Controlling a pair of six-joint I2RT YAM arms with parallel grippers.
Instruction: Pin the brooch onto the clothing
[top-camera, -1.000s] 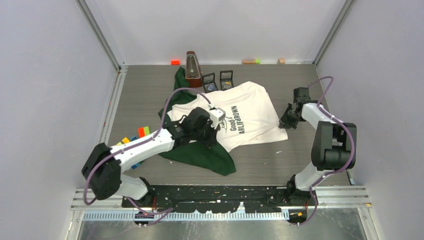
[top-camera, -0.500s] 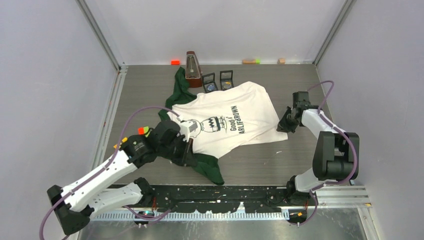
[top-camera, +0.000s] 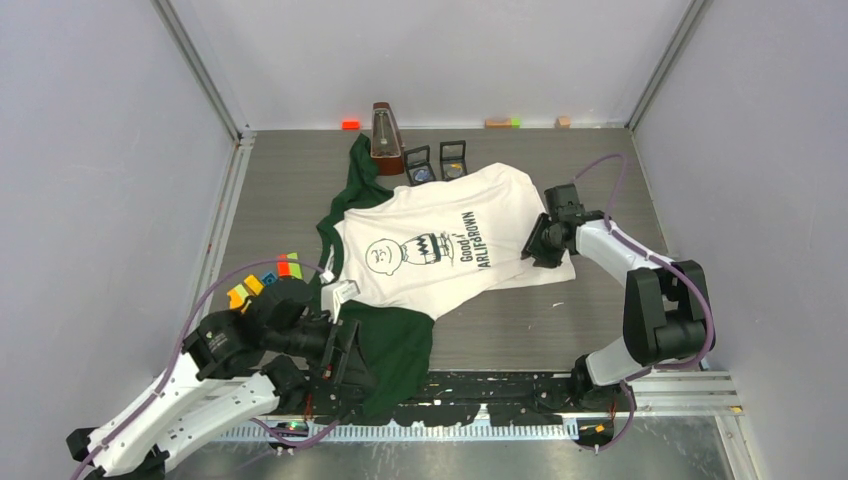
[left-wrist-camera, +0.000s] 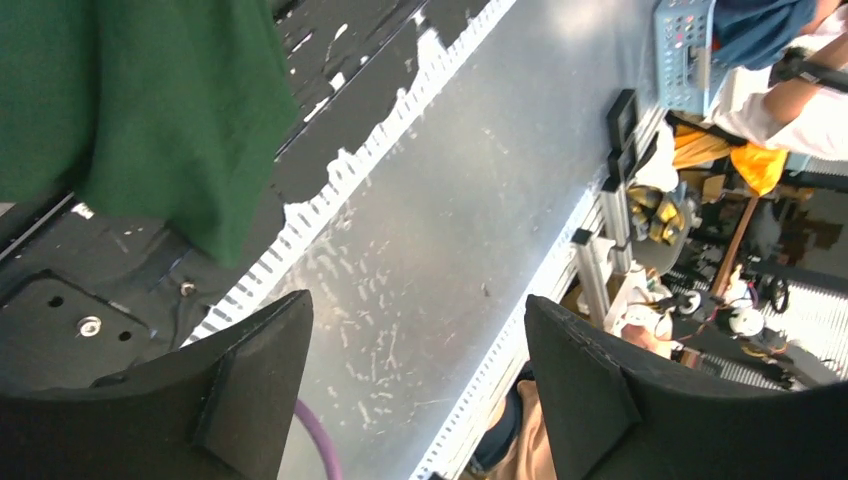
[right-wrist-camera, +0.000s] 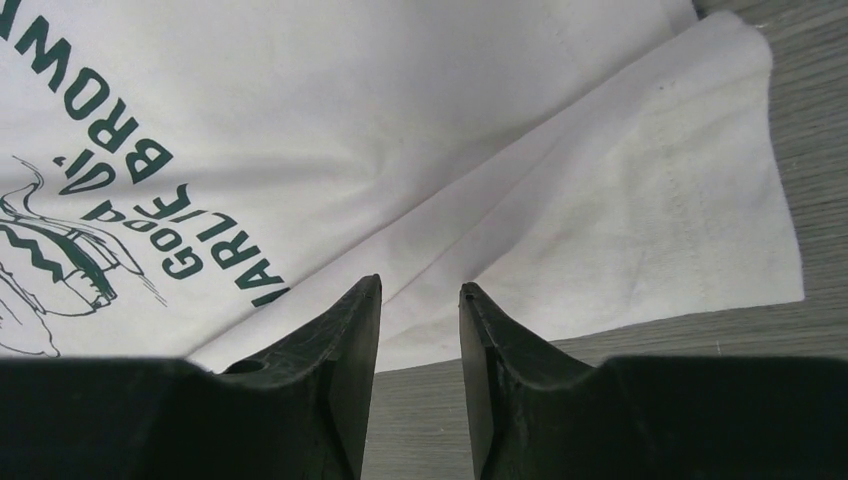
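The clothing (top-camera: 455, 240), a white T-shirt with a cartoon face and green lettering, lies spread across the table's middle. One dark green sleeve (top-camera: 395, 345) drapes over the near edge and shows as green cloth (left-wrist-camera: 150, 100) in the left wrist view. My left gripper (top-camera: 350, 358) (left-wrist-camera: 420, 380) hangs open beside that sleeve, past the table's edge, holding nothing. My right gripper (top-camera: 533, 248) (right-wrist-camera: 418, 300) stands open with a narrow gap just over the white hem (right-wrist-camera: 640, 230), with no cloth between the fingers. I cannot make out the brooch in any view.
A brown metronome-like object (top-camera: 385, 135) and two small open black cases (top-camera: 418, 165) (top-camera: 453, 158) stand behind the shirt. Coloured blocks (top-camera: 262, 280) lie at the left. Small blocks (top-camera: 350, 124) (top-camera: 500, 122) sit by the back wall. The black base rail (left-wrist-camera: 330, 110) runs under the sleeve.
My left arm pulled back to the near edge, dragging the green sleeve along, then opened and let it go, uncovering the face print. My right gripper moved left over the hem and opened.
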